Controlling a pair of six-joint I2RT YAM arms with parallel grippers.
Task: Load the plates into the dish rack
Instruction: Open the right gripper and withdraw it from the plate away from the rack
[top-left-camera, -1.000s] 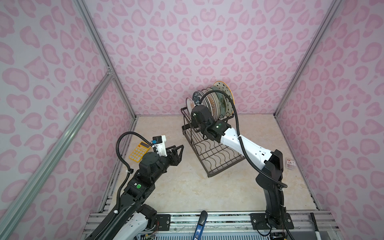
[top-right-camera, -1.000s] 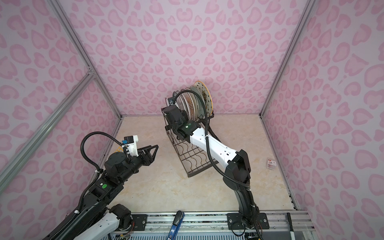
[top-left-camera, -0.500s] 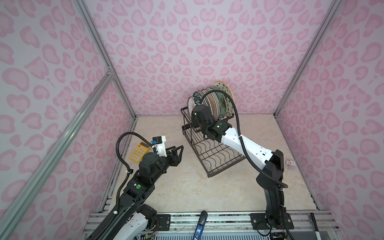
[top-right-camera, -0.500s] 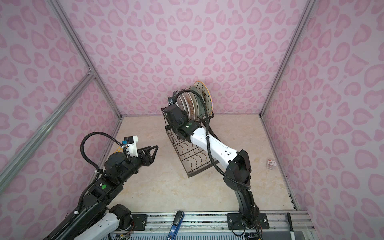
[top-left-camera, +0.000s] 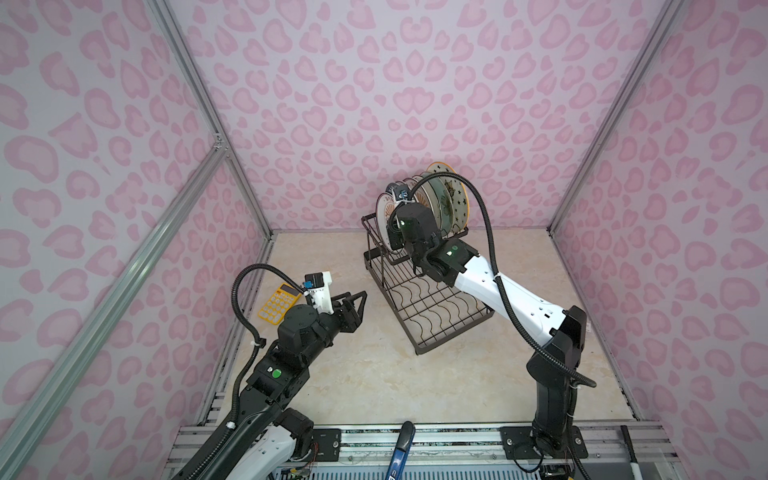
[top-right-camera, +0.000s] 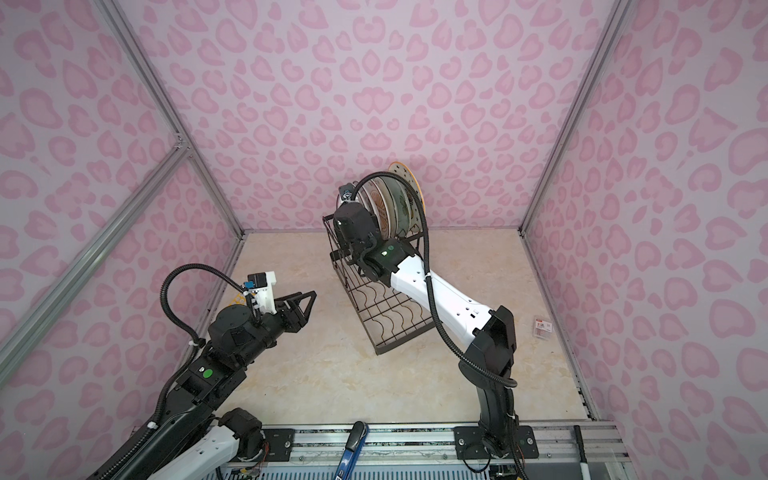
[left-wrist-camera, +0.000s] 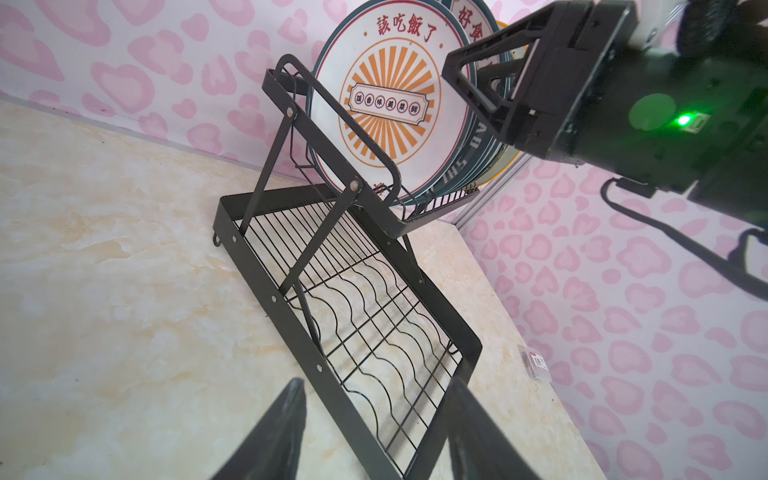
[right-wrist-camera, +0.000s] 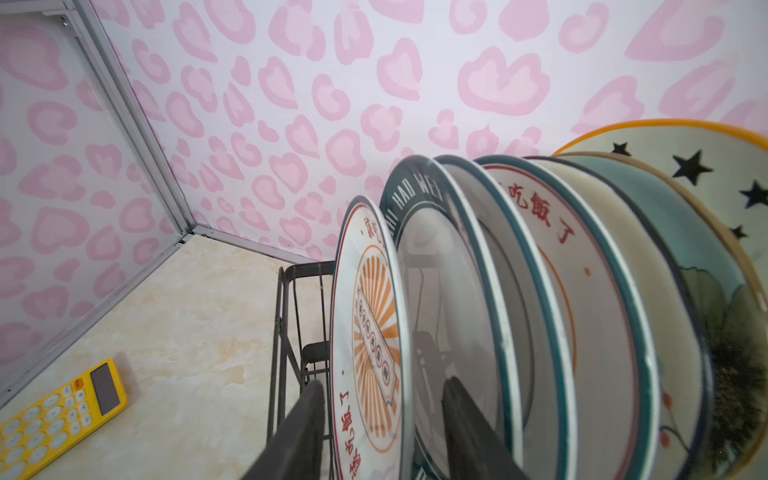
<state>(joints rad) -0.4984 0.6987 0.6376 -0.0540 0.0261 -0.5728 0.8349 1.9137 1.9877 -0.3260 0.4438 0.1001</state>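
right gripper stood parted astride orange sunburst plate, upright in dish rack upper tier; probably best to back straight out, no rim clip. left gripper gaped empty near rack.

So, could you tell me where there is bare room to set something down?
Free: the dish rack's lower tray, and tabletop between rack and left gripper. Crowded: the raised basket, packed with plates, right gripper straddling the front one.

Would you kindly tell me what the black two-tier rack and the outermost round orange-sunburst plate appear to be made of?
Black two-tier rack: likely painted metal, matte; thin wires and riveted flat bars. Outermost round orange-sunburst plate: probably glazed ceramic, glossy; sheen, printed design, though melamine is possible.
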